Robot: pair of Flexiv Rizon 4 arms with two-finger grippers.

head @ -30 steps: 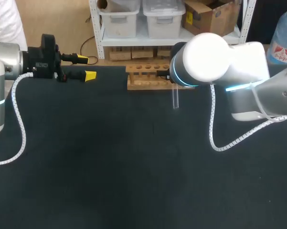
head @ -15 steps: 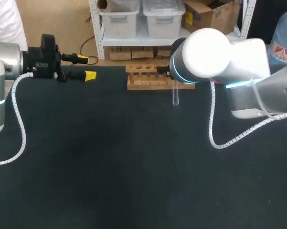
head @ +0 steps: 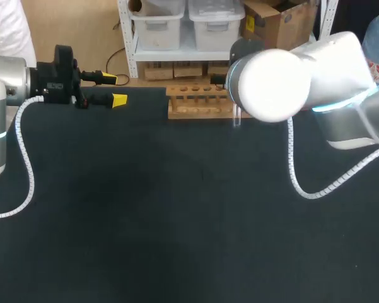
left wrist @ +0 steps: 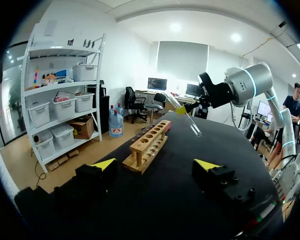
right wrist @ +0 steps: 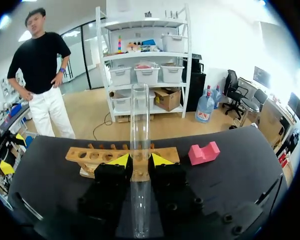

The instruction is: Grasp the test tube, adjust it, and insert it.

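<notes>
1. The wooden test tube rack (head: 198, 104) stands loose near the table's far edge. A tube that comes down off-centre could shove or tip it.
2. The left gripper (left wrist: 155, 165) hangs well apart from the rack, fingers spread and empty, so I judge it little threat.
3. The right gripper (right wrist: 140, 160) is clamped on the glass test tube (right wrist: 139, 125), held tilted in the air near the rack's end. If it enters on a slant, it could catch a hole's rim, slide in the fingers or crack.

A robotics lab: left arm (head: 3, 95) and right arm (head: 303, 69) flank a black desk (head: 176, 227), a wooden rack (head: 198, 104) and glass test tube (right wrist: 139, 125) at its far edge.
</notes>
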